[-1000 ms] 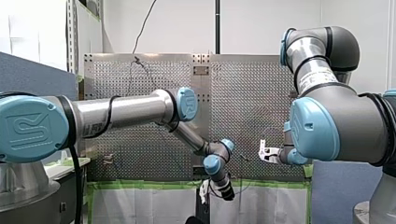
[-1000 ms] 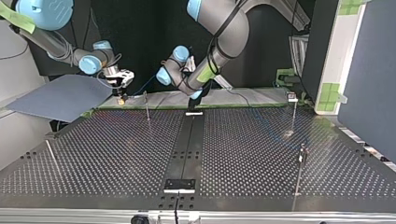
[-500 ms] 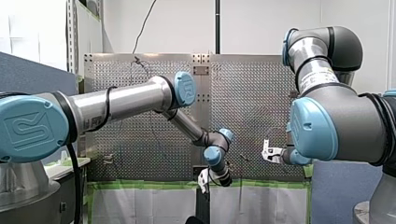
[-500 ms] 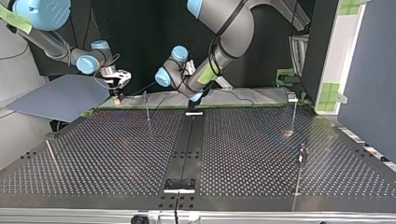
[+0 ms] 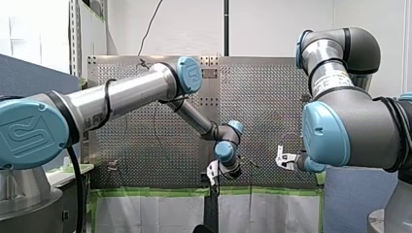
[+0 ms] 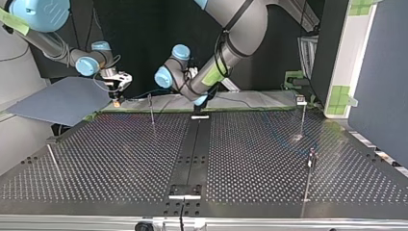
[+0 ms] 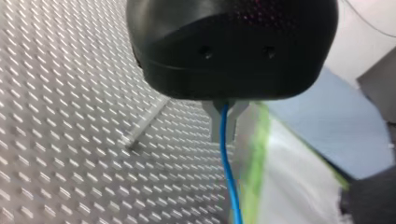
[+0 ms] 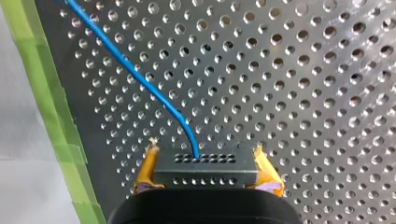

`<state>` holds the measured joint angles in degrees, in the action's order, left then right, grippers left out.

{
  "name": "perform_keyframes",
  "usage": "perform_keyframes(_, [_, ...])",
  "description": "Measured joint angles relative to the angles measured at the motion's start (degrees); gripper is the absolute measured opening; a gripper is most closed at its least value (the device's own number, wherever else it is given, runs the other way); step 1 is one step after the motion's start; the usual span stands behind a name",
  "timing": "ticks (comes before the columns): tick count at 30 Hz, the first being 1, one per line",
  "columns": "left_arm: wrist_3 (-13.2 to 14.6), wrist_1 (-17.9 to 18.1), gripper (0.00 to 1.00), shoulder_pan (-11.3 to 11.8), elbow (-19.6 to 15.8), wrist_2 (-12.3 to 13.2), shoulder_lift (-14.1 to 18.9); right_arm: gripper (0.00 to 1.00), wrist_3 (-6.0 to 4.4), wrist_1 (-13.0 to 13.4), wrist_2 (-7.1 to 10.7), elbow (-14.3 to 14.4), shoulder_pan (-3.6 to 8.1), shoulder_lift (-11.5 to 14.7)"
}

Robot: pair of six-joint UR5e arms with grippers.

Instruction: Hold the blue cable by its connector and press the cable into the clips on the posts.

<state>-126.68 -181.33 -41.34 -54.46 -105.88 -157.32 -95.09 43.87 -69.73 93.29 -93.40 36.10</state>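
Now the robot's right tool (image 8: 206,171) is clamping its yellow pads (image 8: 145,171) firmly on the black connector (image 8: 205,163) at the end of the blue cable (image 8: 140,77), over the perforated bench (image 8: 303,93). Its left tool (image 7: 225,114) is pinching the same cable farther along between metal fingers (image 7: 215,119) drawn almost together, the cable trailing away from them. In the top view both tools are hovering at the bench's far edge, with a thin post (image 6: 151,109) standing between them.

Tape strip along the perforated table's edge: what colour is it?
Green tape strip, clearest in the right wrist view.
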Motion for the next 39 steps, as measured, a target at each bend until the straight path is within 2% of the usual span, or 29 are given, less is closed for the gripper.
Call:
perform_keyframes(5, [1.38,2.74,0.0,-0.94,-0.08,-2.78,1.64,0.0,-0.02,-0.17,-0.61,0.0,0.44,-0.08])
perform_keyframes(11, [2.38,5.78,0.0,-2.04,-1.48,-5.34,1.88,0.0,-0.03,-0.37,-1.46,-0.01,0.99,-0.09])
perform_keyframes(21, [3.89,10.84,0.0,-3.29,-6.34,-5.74,1.9,0.0,-0.36,-0.44,-2.43,0.09,1.7,-0.28])
perform_keyframes(26, [3.79,13.05,0.0,-3.79,-8.3,-4.94,1.9,0.0,-0.37,-0.27,-2.61,0.11,1.83,-0.38])
perform_keyframes(30, [2.82,14.65,0.0,-3.74,-8.21,-3.83,1.91,0.0,-0.67,0.94,-1.86,0.1,2.01,-1.12])
perform_keyframes(36, [1.81,17.57,0.0,-3.39,-8.03,-2.34,1.83,0.0,-2.66,3.81,0.86,0.1,2.52,-3.84])
perform_keyframes(39, [1.74,19.14,0.0,-3.35,-8.03,-2.22,1.83,0.0,-2.52,5.11,2.16,0.11,2.74,-4.84])
